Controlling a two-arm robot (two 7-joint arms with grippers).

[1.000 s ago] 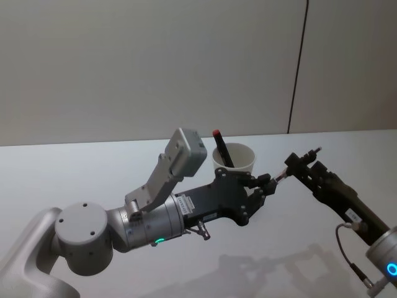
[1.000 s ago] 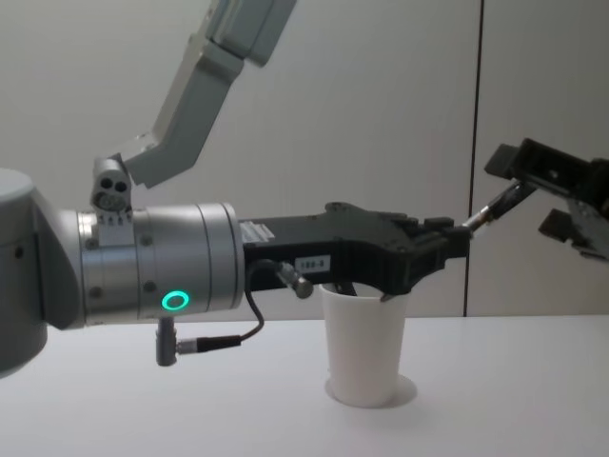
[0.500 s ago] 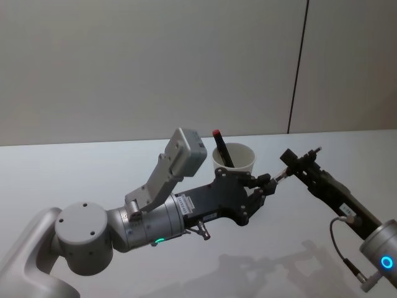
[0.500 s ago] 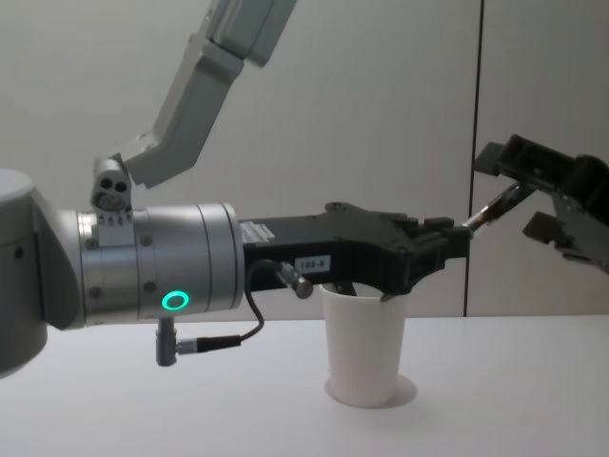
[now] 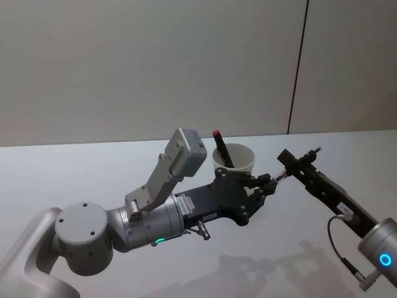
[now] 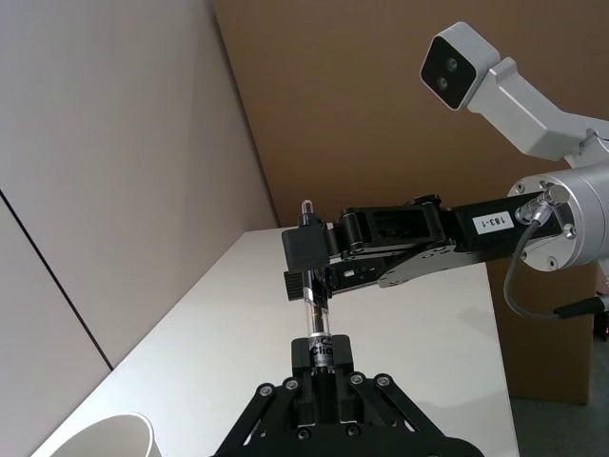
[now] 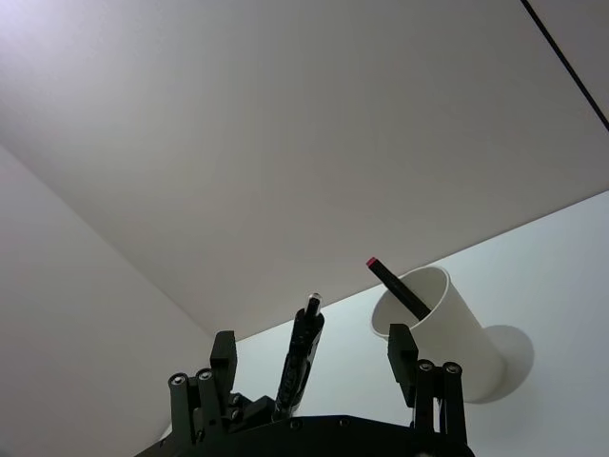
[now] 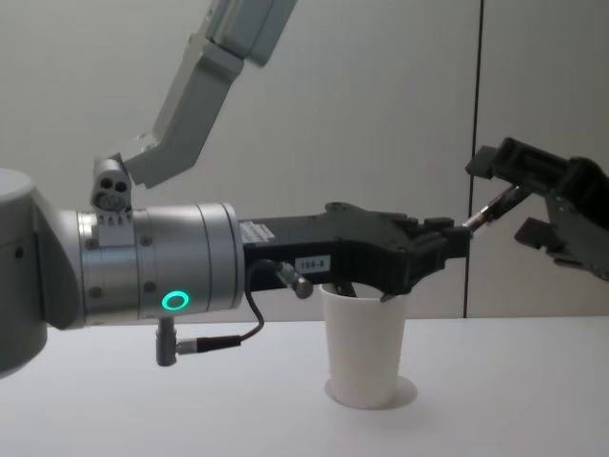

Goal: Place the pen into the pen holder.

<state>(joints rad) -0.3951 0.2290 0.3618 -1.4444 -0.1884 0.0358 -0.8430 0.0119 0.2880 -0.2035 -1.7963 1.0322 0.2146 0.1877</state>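
On the table (image 5: 74, 167): the pen holder (image 5: 240, 164), a white paper cup, stands upright near the far edge. A dark pen with a red cap (image 5: 220, 146) already leans inside it.
Pen: a slim clear-and-black pen (image 6: 313, 319) is held in mid-air, just beside the cup and above its rim level. It points away from the cup toward the robot's right. It is not over the opening.
Left gripper: the left gripper (image 5: 268, 182) reaches across in front of the cup. Its fingers are clamped on one end of the pen, as the left wrist view shows.
Right gripper: the right gripper (image 5: 299, 159) sits at the pen's free end. The right wrist view shows its fingers spread wide, with the pen (image 7: 297, 367) passing between them, about midway. No contact with either finger is seen.
Progress: the pen is lifted and secured by the left arm only. Insertion is not done.
Remaining, as judged: the pen must be tipped toward vertical, brought over the rim and let go inside.
Risk, as judged: the leaning red-capped pen takes up part of the opening, and the light cup could tip if knocked.
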